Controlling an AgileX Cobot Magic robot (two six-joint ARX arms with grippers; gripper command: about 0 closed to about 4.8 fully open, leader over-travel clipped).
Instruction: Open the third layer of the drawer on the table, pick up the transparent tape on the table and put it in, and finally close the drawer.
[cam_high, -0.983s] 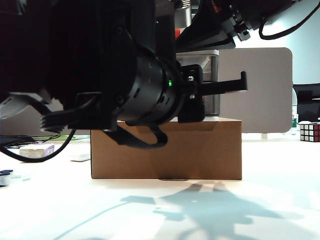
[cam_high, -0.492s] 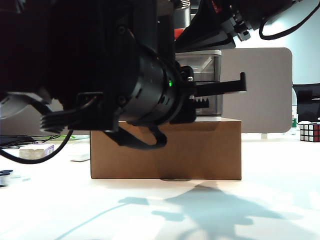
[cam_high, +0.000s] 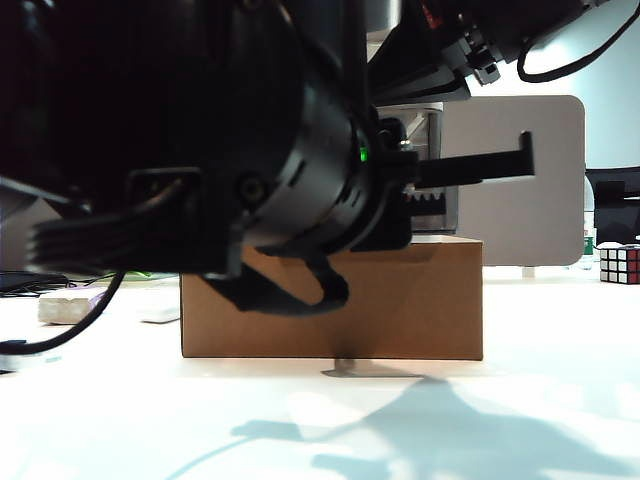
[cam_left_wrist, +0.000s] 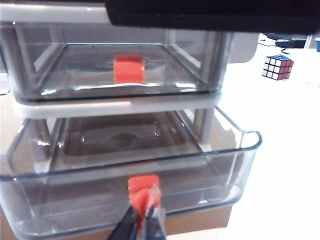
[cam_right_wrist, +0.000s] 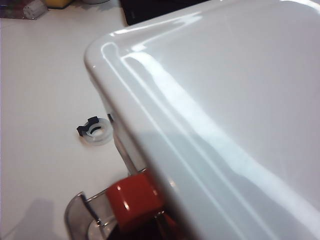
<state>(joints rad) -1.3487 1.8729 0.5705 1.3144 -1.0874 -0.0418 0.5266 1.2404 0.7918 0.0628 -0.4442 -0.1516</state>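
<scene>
the brown cardboard box (cam_high: 400, 300) on the plain white table (cam_high: 520, 400) is the landmark. at the far left of the exterior view, well left of the box, a white-and-purple block (cam_high: 70, 303) lies on the table, and just beside the box's left edge sits a small white oblong object (cam_high: 160, 315). the left arm's black body fills the space in front of the box's left half, and the left gripper (cam_high: 475, 168) points toward the right above the box's top, its fingers (cam_high: 500, 163) pressed together.

on top of the box stands the drawer (cam_left_wrist: 120, 105), a small white-framed plastic cabinet with smoky grey translucent trays. in the left wrist view its lowest tray, the third layer (cam_left_wrist: 125, 200), stands pulled out in front of the frame, and the left gripper (cam_left_wrist: 142, 222) is clamped on that tray's red-orange handle (cam_left_wrist: 144, 187). the tray above it, with its own red-orange handle (cam_left_wrist: 129, 69), is pushed in.

the right gripper cannot be seen clearly in any view, so whether it is open or closed cannot be told; its wrist camera looks down past the cabinet's glossy white top (cam_right_wrist: 225, 110). there the transparent tape (cam_right_wrist: 96, 131), a small clear roll with a dark bit at one edge, lies on the table near the cabinet's corner, untouched. well right of the box, a coloured puzzle cube (cam_high: 619, 264) rests on the table.
</scene>
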